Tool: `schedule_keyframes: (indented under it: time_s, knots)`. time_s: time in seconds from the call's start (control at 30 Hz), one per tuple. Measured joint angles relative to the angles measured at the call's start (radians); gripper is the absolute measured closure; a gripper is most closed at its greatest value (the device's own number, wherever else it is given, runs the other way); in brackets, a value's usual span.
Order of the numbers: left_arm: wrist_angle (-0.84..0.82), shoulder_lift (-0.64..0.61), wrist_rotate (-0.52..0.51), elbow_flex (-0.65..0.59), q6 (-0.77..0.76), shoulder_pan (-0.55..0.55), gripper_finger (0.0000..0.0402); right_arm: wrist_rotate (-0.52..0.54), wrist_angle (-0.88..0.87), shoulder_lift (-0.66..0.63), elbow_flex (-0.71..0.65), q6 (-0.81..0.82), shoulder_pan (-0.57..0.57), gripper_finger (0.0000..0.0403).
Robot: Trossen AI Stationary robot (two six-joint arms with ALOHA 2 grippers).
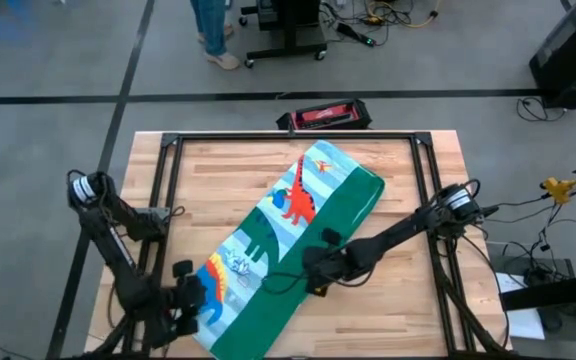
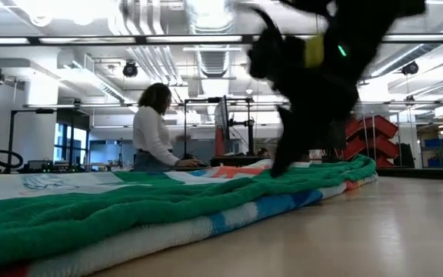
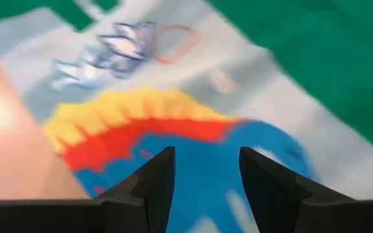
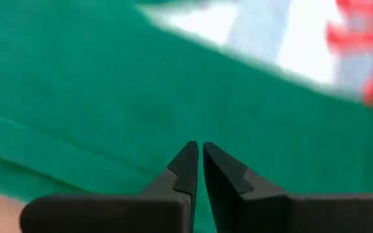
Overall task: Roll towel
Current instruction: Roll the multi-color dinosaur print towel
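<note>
While flat: 1 towel (image 1: 293, 240), 2 hands.

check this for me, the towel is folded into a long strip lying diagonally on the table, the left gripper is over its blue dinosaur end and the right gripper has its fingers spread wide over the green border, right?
One detail is wrong: the right gripper has its fingers nearly shut over the green border, as the right wrist view shows. The rest holds: the towel lies as a long diagonal strip on the table, with the left gripper over its blue dinosaur end.
</note>
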Motion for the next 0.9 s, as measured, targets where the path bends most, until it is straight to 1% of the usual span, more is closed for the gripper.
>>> schedule_keyframes:
  time_s: [0.1,0.23,0.27,0.37,0.47,0.67,0.77,0.9]
  knots:
    - [0.006,-0.001,-0.002,-0.012,0.108,0.104,0.0245,0.039,0.050,-0.032,-0.063,0.046,-0.006,0.0400]
    - [0.074,-0.001,-0.002,-0.047,0.263,0.262,0.0245,0.000,0.169,-0.028,-0.148,0.048,-0.036,0.0402]
    - [0.097,-0.001,-0.002,-0.062,0.300,0.300,0.0245,-0.012,0.180,-0.031,-0.161,0.054,-0.046,0.0402]
    - [0.175,-0.001,-0.003,-0.122,0.391,0.411,0.0245,0.007,0.183,-0.040,-0.193,0.057,-0.068,0.0402]
    - [0.262,-0.003,0.009,-0.191,0.477,0.500,0.0245,0.051,0.170,-0.044,-0.208,0.033,-0.094,0.0403]
    - [0.460,-0.011,0.001,-0.321,0.626,0.618,0.0246,0.073,0.167,-0.042,-0.204,-0.031,-0.151,0.0403]
    - [0.518,-0.019,-0.032,-0.365,0.706,0.659,0.0246,0.100,0.158,-0.039,-0.189,-0.082,-0.157,0.0403]
    - [0.559,-0.039,-0.079,-0.390,0.823,0.716,0.0246,0.122,0.144,-0.056,-0.165,-0.150,-0.170,0.0403]
